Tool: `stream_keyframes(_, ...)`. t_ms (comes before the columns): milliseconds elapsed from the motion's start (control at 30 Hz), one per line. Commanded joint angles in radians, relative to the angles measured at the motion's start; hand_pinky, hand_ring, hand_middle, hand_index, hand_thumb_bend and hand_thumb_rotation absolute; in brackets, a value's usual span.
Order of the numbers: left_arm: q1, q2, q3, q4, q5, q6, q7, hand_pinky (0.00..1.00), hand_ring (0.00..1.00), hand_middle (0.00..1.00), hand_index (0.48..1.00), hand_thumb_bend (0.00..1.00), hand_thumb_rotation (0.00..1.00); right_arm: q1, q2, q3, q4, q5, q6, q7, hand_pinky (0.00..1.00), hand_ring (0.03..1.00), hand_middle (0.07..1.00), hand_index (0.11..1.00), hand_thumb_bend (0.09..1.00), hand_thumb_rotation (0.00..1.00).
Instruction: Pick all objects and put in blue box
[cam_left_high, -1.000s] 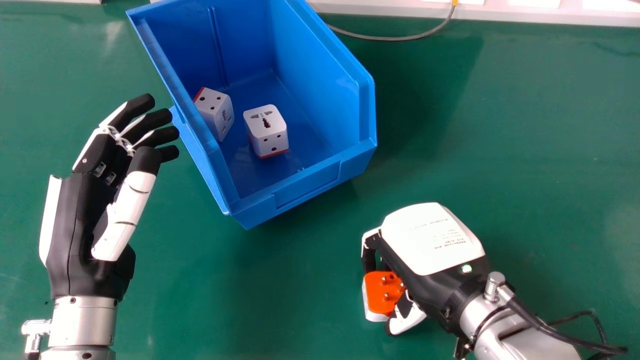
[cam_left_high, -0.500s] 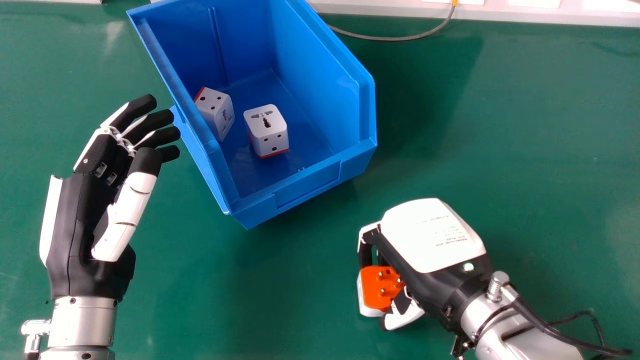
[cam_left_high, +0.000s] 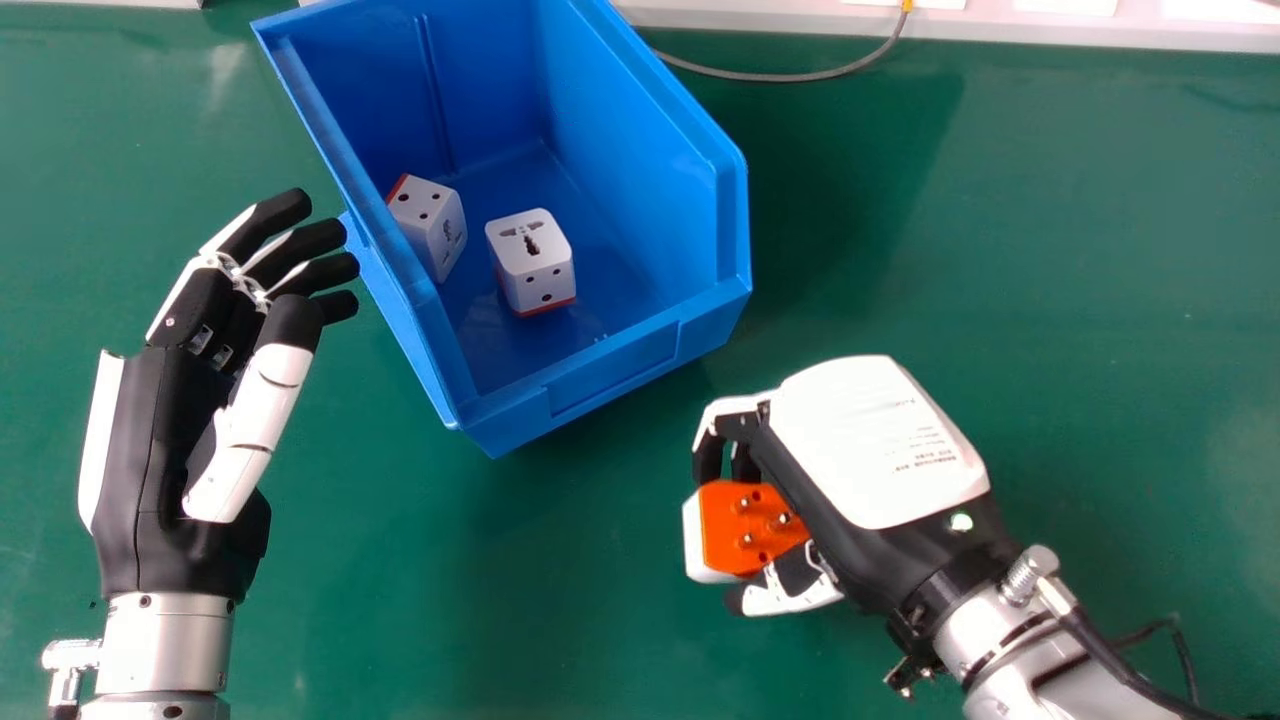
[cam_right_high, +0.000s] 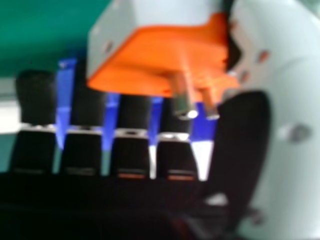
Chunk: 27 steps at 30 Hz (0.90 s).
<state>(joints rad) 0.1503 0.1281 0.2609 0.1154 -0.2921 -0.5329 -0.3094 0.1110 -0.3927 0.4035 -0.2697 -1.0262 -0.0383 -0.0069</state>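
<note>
Right hand curled round adapter, blue box wall between it and two cubes

Two white adapters in the blue box

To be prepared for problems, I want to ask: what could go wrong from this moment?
The orange-and-white plug adapter might slip, since the right hand pinches it between thumb and fingers, off to one side of the palm.

The blue box has a raised front wall, so a low approach could knock the adapter against it.

If released carelessly, it may hit the two adapters inside.
</note>
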Motion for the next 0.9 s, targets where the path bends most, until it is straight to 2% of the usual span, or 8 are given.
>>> stream_keyframes(0,-0.003,-0.001,0.000,-0.021,0.003,-0.016,0.003,0.74,0.76,0.78,0.794,0.70,0.59,-0.001,0.005,-0.013,0.001,0.012,-0.023,-0.051,0.30,0.399,0.480,0.525,0.518,0.00)
stream_keyframes(100,-0.005,0.000,-0.002,-0.017,0.008,-0.022,0.006,0.73,0.76,0.78,0.793,0.70,0.59,0.000,0.008,-0.017,0.010,0.018,-0.038,-0.079,0.30,0.402,0.479,0.521,0.517,0.00)
stream_keyframes(300,-0.003,0.001,-0.002,-0.012,0.003,-0.023,0.002,0.73,0.76,0.78,0.792,0.70,0.59,0.003,0.010,-0.024,0.016,0.024,-0.071,-0.129,0.29,0.405,0.477,0.517,0.517,0.00)
stream_keyframes(400,-0.001,-0.002,-0.003,-0.013,0.001,-0.023,0.003,0.73,0.76,0.78,0.793,0.70,0.60,-0.001,0.014,-0.027,0.040,0.028,-0.116,-0.211,0.29,0.406,0.473,0.517,0.516,0.00)
stream_keyframes(533,0.002,-0.002,-0.004,-0.018,-0.007,-0.015,-0.001,0.73,0.76,0.78,0.793,0.70,0.60,-0.013,0.014,-0.030,0.083,0.028,-0.188,-0.331,0.29,0.406,0.473,0.517,0.516,0.00)
stream_keyframes(667,-0.002,0.000,-0.002,-0.009,-0.003,-0.026,-0.002,0.73,0.75,0.78,0.793,0.70,0.59,-0.025,0.011,-0.031,0.120,0.033,-0.254,-0.418,0.31,0.422,0.481,0.513,0.512,0.00)
stream_keyframes(867,0.001,-0.001,-0.005,-0.024,0.001,-0.017,0.004,0.73,0.75,0.78,0.794,0.70,0.59,-0.036,0.014,-0.033,0.152,0.028,-0.298,-0.484,0.31,0.434,0.487,0.507,0.510,0.00)
